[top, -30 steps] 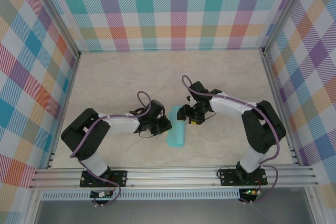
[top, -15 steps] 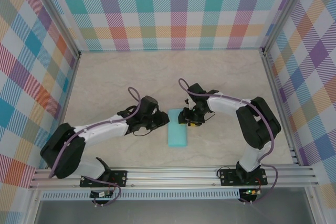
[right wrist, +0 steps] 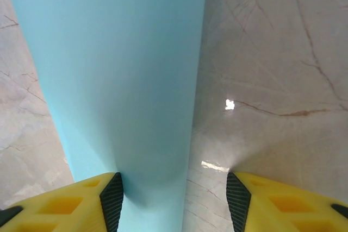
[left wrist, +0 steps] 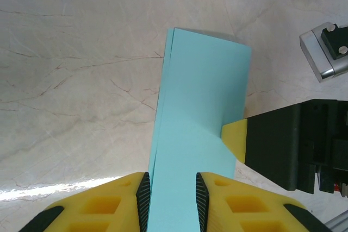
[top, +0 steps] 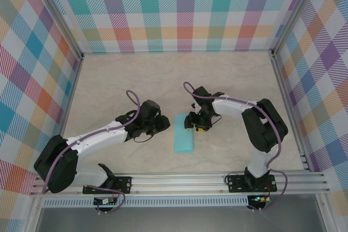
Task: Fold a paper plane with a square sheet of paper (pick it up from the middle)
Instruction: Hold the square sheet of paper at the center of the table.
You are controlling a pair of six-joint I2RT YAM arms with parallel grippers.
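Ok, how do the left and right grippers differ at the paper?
The left gripper has narrow jaws, paper filling the gap; the right gripper is wider, showing paper and bare table. The left gripper sits at the paper's left edge, the right at its right edge. Both are open.

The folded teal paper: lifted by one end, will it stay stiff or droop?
Probably droops: the folded paper looks thin, with only a couple of layers showing at its edge. It is likely very light, and may slide on the glossy table when pushed.

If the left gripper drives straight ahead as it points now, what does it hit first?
The folded teal paper, which lies between its fingertips; the tabletop probably sits under it, but depth is unclear.
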